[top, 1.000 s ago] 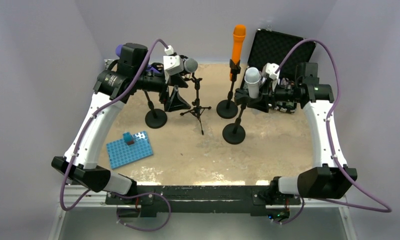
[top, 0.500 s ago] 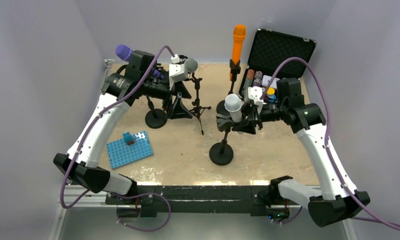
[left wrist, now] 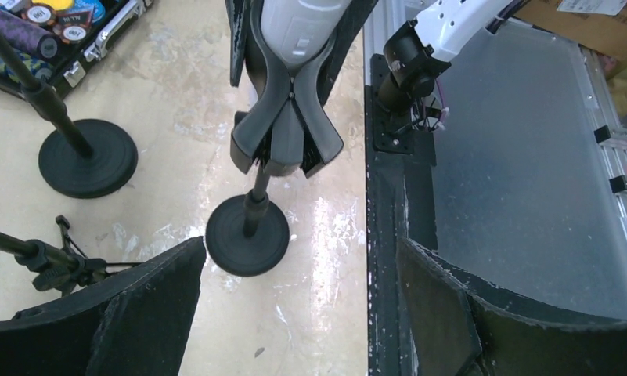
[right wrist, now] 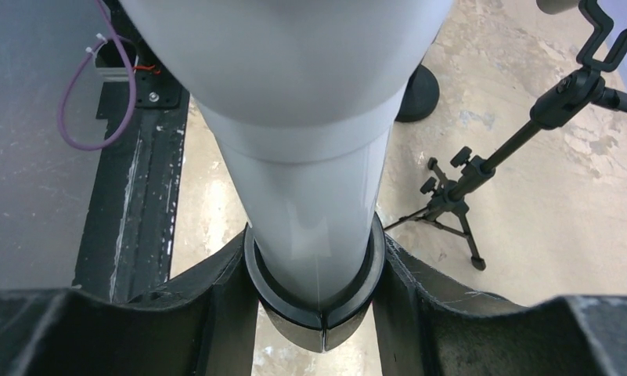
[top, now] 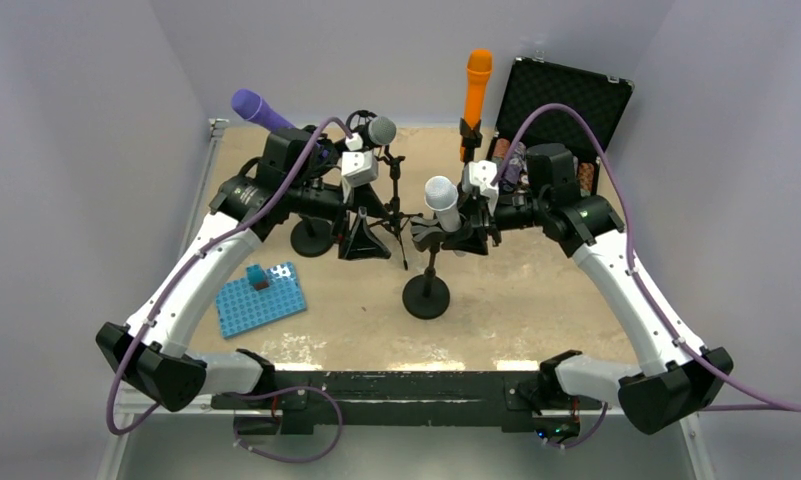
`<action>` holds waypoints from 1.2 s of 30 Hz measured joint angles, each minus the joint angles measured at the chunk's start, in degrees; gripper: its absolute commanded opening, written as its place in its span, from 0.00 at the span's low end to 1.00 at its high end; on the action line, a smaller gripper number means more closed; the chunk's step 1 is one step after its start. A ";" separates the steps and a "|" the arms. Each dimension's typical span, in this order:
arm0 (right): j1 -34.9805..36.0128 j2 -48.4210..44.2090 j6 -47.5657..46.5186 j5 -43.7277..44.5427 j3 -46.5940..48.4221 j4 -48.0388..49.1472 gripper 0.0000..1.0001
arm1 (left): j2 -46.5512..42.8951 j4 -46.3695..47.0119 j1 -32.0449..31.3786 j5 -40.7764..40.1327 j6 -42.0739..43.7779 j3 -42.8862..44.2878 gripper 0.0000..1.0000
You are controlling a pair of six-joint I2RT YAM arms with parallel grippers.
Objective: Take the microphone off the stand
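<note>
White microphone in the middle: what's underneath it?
A black clip cups the lower part of the white microphone, atop a thin pole on a round base. The right hand squeezes that clip. The microphone's very bottom sticks out below it.

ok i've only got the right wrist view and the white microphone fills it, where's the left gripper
observer: The left gripper is open, just left of the white microphone, and is not touching it.
operator: what's below the mic, i can't see past it
observer: A thin black pole runs down to a round black base.
operator: any other mics out of my view
observer: Yes, an orange microphone stands upright on its own stand at the back.
</note>
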 measured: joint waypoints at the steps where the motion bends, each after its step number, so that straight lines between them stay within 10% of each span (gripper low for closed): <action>1: 0.33 0.28 0.11 0.57 0.00 0.46 0.30 | -0.02 1.14 -0.17 -0.04 -0.63 -0.31 0.96; 5: 0.76 0.28 0.90 0.96 -0.46 1.97 0.82 | 0.35 5.09 -0.70 -0.46 -2.54 -0.87 0.97; 7: 0.81 0.15 1.84 0.98 -0.98 2.99 0.92 | 0.72 6.78 -1.14 -0.74 -2.73 -0.87 0.98; 36: 0.85 -4.17 15.15 5.25 5.38 8.96 0.94 | 3.87 15.69 -5.29 -3.17 -5.68 -1.68 0.98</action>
